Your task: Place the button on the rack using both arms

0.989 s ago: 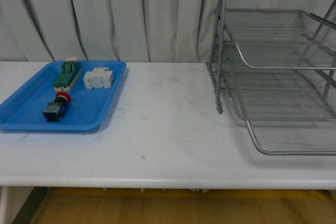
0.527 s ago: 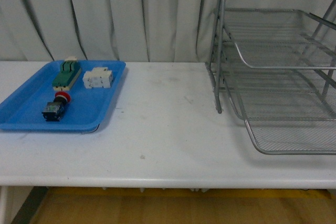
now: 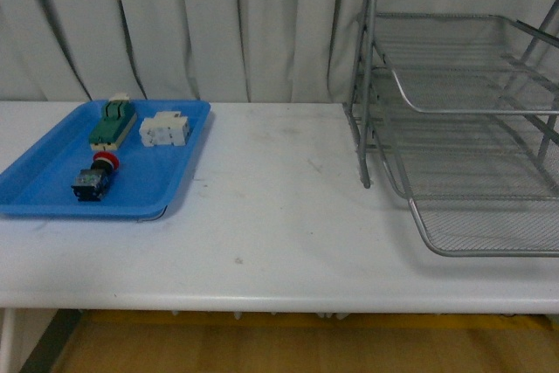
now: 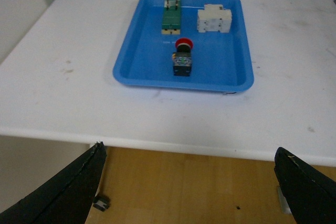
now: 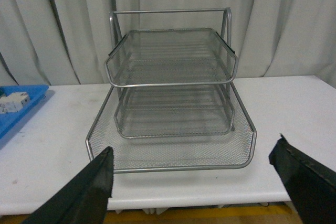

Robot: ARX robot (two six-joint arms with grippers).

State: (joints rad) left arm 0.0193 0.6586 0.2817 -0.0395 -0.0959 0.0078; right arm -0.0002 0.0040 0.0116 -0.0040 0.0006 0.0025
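The button, red cap toward the curtain and blue-black body toward the table's front, lies in a blue tray at the left of the table; it also shows in the left wrist view as the button. The silver wire rack stands at the right, its lowest tray pulled forward; the right wrist view faces the rack head-on. My left gripper is open, back off the table's front edge, well short of the tray. My right gripper is open in front of the rack's lowest tray. Neither arm shows in the front view.
In the blue tray a green-and-cream terminal block and a white block lie behind the button. A white table carries everything, with a grey curtain behind it. Wooden floor shows under the left gripper.
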